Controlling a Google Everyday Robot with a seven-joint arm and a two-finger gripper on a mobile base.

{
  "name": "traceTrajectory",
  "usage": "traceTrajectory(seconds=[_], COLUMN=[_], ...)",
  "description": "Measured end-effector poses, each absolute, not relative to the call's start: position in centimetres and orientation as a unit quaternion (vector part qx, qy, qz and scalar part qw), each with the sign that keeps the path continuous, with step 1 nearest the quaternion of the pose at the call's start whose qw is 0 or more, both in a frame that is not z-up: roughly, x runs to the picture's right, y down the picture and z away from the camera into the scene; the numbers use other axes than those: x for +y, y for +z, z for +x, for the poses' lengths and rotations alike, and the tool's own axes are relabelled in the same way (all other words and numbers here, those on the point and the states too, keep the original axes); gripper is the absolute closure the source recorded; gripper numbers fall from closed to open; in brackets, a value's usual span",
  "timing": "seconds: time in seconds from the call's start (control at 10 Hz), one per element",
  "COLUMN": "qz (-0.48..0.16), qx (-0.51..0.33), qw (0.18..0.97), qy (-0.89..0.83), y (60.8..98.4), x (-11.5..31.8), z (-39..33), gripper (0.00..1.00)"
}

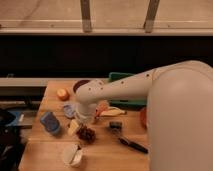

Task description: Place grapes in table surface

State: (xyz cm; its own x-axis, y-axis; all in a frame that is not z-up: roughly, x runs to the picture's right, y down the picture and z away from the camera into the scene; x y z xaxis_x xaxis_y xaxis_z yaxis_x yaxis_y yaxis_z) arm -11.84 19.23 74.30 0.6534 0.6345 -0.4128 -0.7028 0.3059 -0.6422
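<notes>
Grapes lie on bench, front-centre, directly under tool; arm reaches low over them, likely for release. Tool state: cannot tell. Close around: blue item left, white cup in front, orange behind, black pen right, green tray far back
</notes>
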Motion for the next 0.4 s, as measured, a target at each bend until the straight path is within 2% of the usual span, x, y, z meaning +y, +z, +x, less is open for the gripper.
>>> traceTrajectory(seconds=[0.4], qz=[-0.418], qx=[0.040], qw=[0.808], qy=[0.414], y=[74.26], x=[19.14], z=[-11.89], gripper=[0.20])
